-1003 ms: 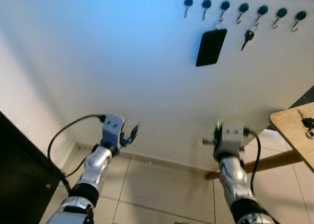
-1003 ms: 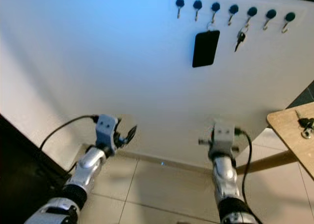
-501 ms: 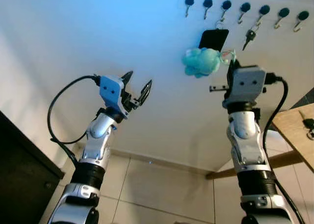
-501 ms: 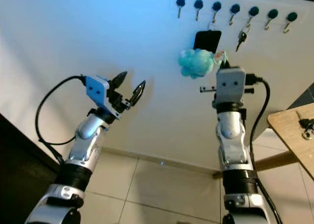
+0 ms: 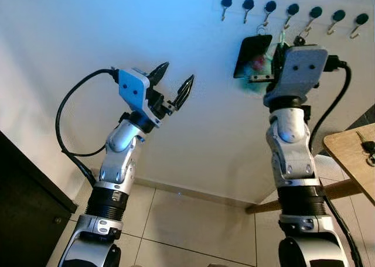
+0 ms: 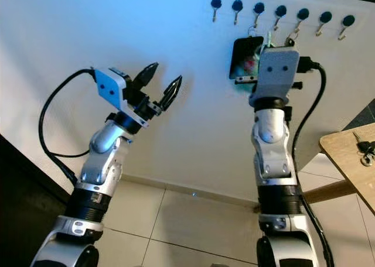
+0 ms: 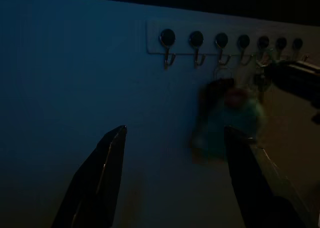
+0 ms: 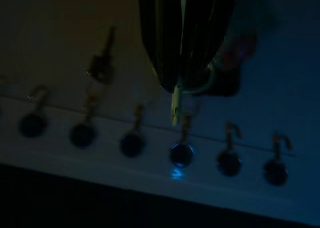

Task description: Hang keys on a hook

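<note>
- The right gripper (image 8: pixel 187 63) was raised to the hook rail (image 5: pixel 290 2) on the wall (image 5: pixel 117 38), fingers pressed together on the key ring (image 8: pixel 200 85); the ring and a pale tab poked out past the fingertips, just short of a hook (image 8: pixel 182 138).
- In the right wrist view the fingers pointed straight at the rail, the ring lying nearly in line with that hook; the move ahead turned, I judged, on lifting the ring over the hook's upturned tip, the long axis of the fingers square to the rail.
- The keys' teal fluff (image 5: pixel 258 79) showed beside the right wrist housing, hanging below the gripper; in the left wrist view it was a blurred teal blob (image 7: pixel 232 115) under the rail.
- The right arm was plainly the nearer one; the left gripper (image 5: pixel 173 88) hovered well apart to the left, fingers spread wide, pointed at bare wall, holding nothing.
- Neighbours crowded the target: a black tag (image 5: pixel 252 53) hung from one hook just left of the gripper; another key (image 8: pixel 102 63) hung from a hook nearby; either could snag the fluff or the ring.
- The other hooks looked free; which hook the ring was meant for I could not tell.
- A wooden worktop (image 5: pixel 345 156) stood at the right edge with more keys (image 5: pixel 368 147) on it, out of the way.
</note>
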{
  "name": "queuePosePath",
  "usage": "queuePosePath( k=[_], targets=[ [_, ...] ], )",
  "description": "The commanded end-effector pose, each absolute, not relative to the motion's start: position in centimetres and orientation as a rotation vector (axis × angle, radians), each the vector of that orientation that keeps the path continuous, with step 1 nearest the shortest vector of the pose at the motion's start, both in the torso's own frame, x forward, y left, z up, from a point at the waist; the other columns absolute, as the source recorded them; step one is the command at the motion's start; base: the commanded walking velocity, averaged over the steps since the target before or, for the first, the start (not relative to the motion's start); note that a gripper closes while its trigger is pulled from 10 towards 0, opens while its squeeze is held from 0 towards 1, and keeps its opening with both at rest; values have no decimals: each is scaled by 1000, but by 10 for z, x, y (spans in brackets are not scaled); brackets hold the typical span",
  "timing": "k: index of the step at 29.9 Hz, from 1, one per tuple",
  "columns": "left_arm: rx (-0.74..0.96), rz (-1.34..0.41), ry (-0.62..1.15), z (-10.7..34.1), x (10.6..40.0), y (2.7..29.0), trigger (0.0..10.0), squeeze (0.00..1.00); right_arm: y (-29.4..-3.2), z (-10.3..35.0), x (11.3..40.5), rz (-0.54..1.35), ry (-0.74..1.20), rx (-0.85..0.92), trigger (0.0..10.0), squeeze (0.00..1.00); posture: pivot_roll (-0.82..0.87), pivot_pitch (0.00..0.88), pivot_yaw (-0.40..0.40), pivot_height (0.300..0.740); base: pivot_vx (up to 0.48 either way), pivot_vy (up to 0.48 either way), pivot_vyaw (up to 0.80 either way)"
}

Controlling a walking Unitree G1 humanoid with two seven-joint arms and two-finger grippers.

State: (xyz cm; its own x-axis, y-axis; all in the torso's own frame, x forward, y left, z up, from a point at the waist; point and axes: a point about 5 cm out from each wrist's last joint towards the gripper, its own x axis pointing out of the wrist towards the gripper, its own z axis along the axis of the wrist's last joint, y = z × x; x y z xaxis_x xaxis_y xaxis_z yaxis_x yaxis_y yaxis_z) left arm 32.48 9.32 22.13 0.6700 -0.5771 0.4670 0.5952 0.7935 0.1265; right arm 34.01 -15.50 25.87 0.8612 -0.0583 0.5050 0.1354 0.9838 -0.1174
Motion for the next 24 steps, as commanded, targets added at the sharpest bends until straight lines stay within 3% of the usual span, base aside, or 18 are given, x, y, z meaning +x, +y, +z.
queuePosePath(
  k=[1,24],
  targets=[
    [-47,-662,-520,225,324,91,10000,0,-151,258,345,-76,-498,-148,10000,0,31,74,-53,740,0,0,0],
    [-112,-722,-544,238,315,79,10000,0,-115,281,370,21,-536,-294,10000,0,31,76,-70,740,0,0,0]
  ],
)
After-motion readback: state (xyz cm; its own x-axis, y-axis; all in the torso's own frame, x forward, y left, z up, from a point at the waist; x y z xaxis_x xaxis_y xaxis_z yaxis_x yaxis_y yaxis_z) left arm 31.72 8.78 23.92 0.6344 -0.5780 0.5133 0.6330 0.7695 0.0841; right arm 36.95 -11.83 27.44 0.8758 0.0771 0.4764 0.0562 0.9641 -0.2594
